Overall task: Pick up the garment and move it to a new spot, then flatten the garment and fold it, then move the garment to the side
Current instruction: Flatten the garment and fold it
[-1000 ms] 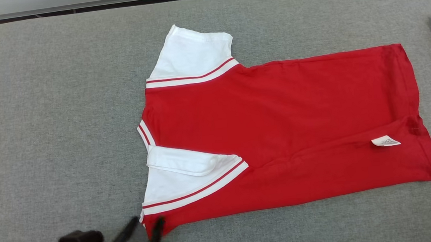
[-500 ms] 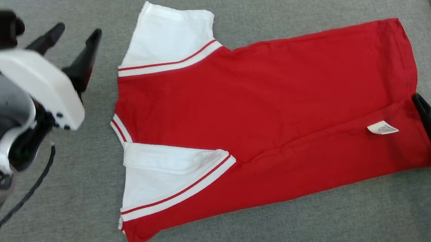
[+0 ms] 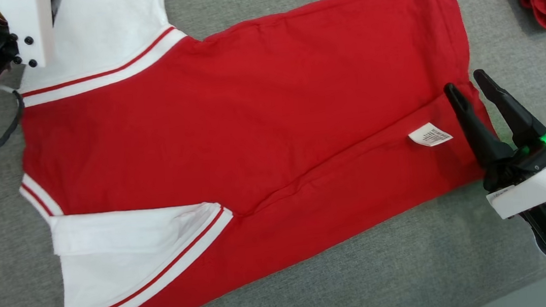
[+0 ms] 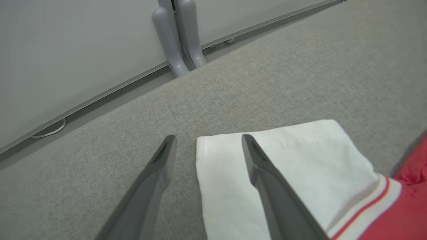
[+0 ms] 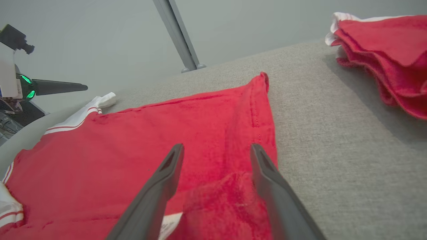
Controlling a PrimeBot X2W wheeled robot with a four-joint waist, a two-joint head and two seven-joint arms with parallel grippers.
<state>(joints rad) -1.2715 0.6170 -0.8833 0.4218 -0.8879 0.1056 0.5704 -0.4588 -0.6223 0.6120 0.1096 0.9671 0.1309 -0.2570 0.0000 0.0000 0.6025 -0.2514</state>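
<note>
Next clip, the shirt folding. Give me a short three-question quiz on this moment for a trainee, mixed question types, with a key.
1. True or false: the right gripper has its jaws shut on the garment.
2. Multiple choice: the left gripper straddles the edge of which part? A) white sleeve B) red hem C) neckline.
3. Short answer: what small white item lies on the red cloth beside the right gripper?
Key: 1 false, the jaws stand open; 2 A; 3 the care label.
</note>
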